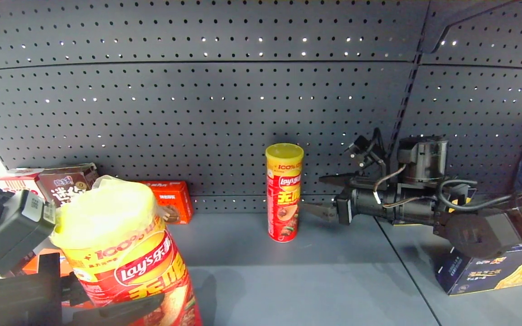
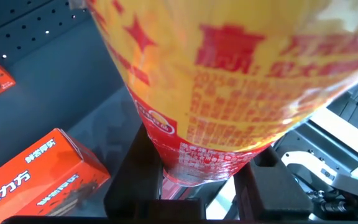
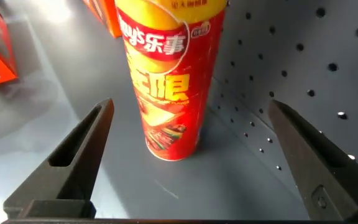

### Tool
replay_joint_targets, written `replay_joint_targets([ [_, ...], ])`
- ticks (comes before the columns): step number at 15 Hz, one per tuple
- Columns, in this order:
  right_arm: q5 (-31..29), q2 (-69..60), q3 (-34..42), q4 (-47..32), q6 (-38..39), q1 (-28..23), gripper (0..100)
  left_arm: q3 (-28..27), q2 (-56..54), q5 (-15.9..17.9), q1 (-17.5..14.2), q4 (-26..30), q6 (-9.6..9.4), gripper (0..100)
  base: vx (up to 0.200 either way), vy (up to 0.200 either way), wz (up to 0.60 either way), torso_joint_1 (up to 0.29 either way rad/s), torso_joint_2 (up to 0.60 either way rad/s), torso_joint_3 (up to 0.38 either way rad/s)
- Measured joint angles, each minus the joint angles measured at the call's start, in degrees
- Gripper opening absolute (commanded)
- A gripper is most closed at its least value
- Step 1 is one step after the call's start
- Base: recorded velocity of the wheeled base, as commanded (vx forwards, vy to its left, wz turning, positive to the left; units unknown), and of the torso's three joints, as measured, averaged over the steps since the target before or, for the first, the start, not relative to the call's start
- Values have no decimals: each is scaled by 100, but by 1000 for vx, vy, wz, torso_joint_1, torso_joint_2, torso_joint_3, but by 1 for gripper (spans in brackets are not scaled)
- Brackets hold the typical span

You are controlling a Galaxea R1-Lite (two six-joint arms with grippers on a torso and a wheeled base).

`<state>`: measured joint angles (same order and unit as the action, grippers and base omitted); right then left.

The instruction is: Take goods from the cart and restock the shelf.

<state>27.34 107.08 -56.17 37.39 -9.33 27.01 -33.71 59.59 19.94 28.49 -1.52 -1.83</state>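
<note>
A red chips can with a yellow lid (image 1: pixel 283 192) stands upright on the grey shelf (image 1: pixel 315 280), close to the pegboard back wall. My right gripper (image 1: pixel 317 194) is open just to its right, fingers pointing at the can without touching it. In the right wrist view the can (image 3: pixel 169 81) stands just beyond the two spread fingers (image 3: pixel 73 162). At the lower left my left gripper (image 1: pixel 107 294) is shut on a second, identical chips can (image 1: pixel 125 258), tilted and held above the shelf's front. The left wrist view shows that can (image 2: pixel 241 81) clamped around its middle.
An orange box (image 1: pixel 172 199) and a brown box (image 1: pixel 68 183) sit against the back wall at the left. A dark blue box (image 1: pixel 492 269) lies on the right shelf section under the right arm. Another orange box (image 2: pixel 36 180) lies below the held can.
</note>
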Motion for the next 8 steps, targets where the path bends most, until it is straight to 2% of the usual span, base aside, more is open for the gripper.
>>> replay_joint_targets([
  [4, 569, 308, -187, 352, -6, -100, 100, 6, 0, 0, -11, 5, 2, 0, 0, 0, 0, 0, 0, 0],
  [8, 772, 516, -283, 391, -11, -98, 100, 6, 0, 2, -13, 5, 0, 0, 0, 0, 0, 0, 0, 0],
])
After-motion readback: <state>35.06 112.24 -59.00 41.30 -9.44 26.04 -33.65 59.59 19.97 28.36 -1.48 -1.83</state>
